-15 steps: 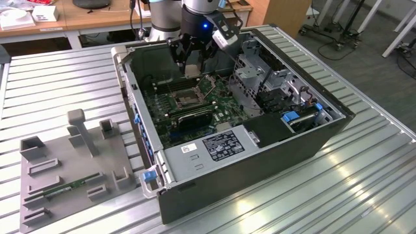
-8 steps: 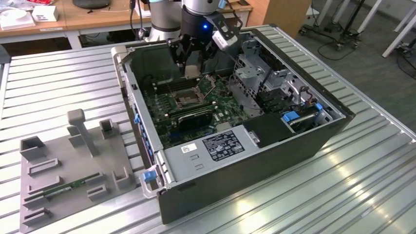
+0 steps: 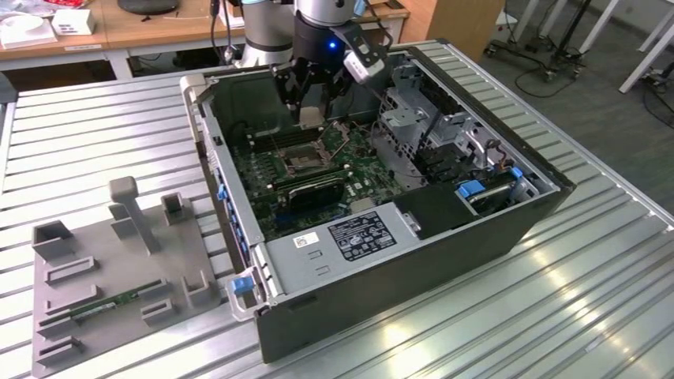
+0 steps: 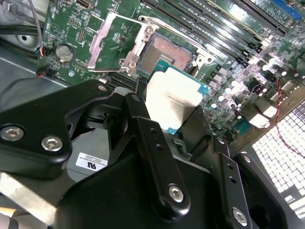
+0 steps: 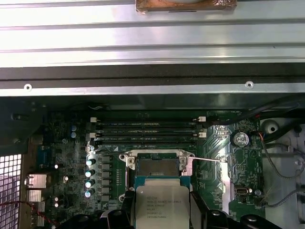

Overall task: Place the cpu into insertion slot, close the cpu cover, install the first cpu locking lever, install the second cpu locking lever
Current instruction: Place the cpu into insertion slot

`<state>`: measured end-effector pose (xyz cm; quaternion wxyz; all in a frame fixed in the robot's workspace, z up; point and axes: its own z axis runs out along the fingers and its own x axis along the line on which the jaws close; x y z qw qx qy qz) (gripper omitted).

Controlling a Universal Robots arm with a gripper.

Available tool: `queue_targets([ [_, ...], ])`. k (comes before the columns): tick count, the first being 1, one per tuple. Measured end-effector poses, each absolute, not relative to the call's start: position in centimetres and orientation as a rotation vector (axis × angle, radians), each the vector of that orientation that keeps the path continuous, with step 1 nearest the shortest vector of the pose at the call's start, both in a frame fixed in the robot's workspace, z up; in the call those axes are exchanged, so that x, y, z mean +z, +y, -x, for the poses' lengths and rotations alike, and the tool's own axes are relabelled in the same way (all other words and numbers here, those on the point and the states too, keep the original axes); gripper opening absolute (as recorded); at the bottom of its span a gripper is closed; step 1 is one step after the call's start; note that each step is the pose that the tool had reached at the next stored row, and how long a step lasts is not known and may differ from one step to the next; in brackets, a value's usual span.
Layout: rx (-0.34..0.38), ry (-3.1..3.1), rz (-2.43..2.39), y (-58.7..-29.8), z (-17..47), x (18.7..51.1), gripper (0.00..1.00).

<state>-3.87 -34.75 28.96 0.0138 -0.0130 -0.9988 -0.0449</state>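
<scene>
Gripper (image 3: 308,100) was clamped on the cpu (image 4: 172,100), upper middle of the exterior view, just over the bare insertion slot (image 4: 167,53); cpu cover (image 4: 97,43) stood flipped open beside it.

The arm (image 3: 263,35) is silver-grey, its black wrist (image 3: 319,35) showing a blue light; the hand (image 4: 167,114) is matte black with silver screws (image 4: 176,193).
</scene>
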Motion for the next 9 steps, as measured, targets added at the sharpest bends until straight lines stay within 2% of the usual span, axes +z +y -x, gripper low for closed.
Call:
queue_targets([
  [9, -0.140, -3.111, 0.041, -34.75, 3.87, 28.36, 0.54],
])
